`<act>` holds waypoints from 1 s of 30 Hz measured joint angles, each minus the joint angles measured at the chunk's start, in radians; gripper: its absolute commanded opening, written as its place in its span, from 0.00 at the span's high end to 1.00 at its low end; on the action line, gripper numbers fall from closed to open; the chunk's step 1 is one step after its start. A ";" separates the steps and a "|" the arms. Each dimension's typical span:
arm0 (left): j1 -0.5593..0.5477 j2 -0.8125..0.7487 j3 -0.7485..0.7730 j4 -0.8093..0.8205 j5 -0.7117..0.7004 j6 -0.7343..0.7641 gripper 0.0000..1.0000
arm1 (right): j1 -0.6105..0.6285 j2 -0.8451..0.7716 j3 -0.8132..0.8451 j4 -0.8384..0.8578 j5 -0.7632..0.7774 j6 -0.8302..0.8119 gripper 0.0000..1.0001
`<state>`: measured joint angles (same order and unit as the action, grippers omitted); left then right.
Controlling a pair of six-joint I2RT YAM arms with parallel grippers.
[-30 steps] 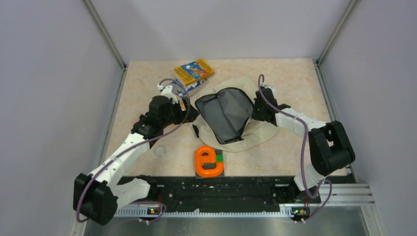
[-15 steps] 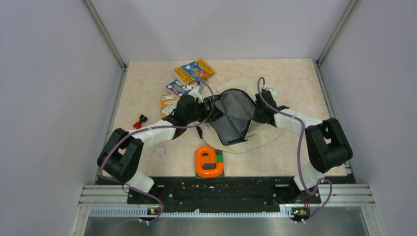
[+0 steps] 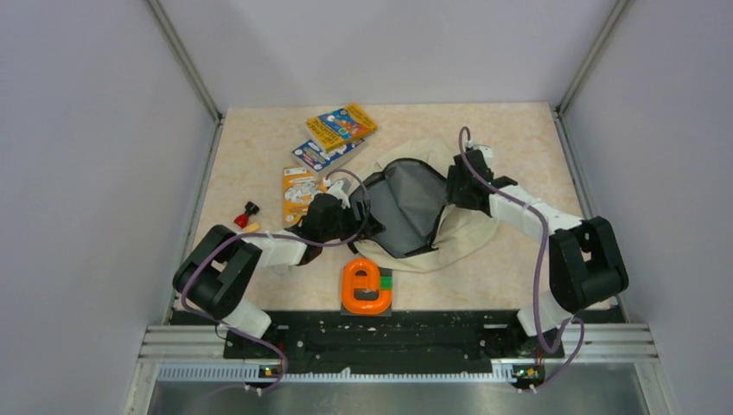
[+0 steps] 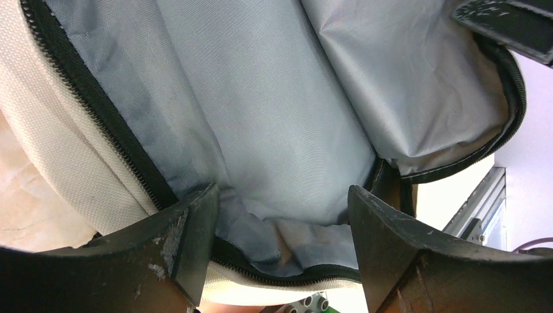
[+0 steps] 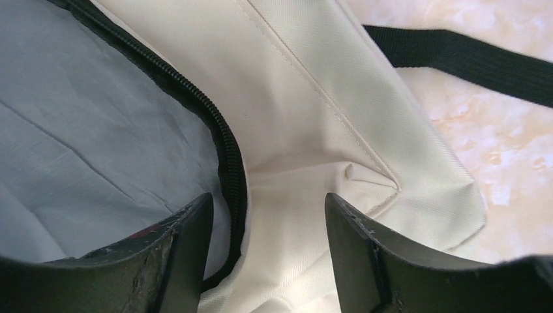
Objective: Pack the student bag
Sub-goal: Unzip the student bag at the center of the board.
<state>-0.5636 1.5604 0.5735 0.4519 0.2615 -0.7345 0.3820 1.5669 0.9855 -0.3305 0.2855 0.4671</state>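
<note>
The student bag [image 3: 467,233], cream with black zipper trim, lies mid-table with its mouth open and grey lining [image 3: 406,199] showing. My left gripper [image 3: 356,218] is at the mouth's left rim. In the left wrist view it [image 4: 282,202] is open, its jaws astride the zipper edge with the lining [image 4: 280,117] between them. My right gripper [image 3: 451,183] is at the right rim. The right wrist view shows it [image 5: 267,205] open over the bag's zipper [image 5: 228,156] and cream fabric [image 5: 313,85], gripping nothing.
Three colourful books lie behind and left of the bag: one [image 3: 341,125] at the back, one [image 3: 318,156] below it, one [image 3: 298,184] by my left arm. A small red piece [image 3: 249,210] sits further left. An orange e-shaped toy [image 3: 367,285] lies at the front. A black strap [image 5: 456,62] crosses the table.
My right gripper has opened and let go of the bag's rim. My left arm swung from the books across to the bag's left rim. The bag's mouth is about as wide as before.
</note>
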 measured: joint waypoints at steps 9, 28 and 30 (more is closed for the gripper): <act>0.000 0.000 -0.002 0.011 0.004 -0.004 0.23 | 0.001 -0.218 0.006 -0.061 -0.082 -0.045 0.36; 0.000 -0.019 -0.001 -0.020 -0.008 0.004 0.22 | 0.190 -0.112 -0.025 0.027 -0.280 0.012 0.57; 0.000 -0.028 -0.001 -0.033 -0.017 0.005 0.22 | 0.152 -0.098 -0.065 0.027 -0.277 0.032 0.57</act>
<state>-0.5636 1.5322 0.5724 0.4187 0.2443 -0.7296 0.5339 1.4685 0.9203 -0.3035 0.0086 0.4992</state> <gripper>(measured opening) 0.778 0.434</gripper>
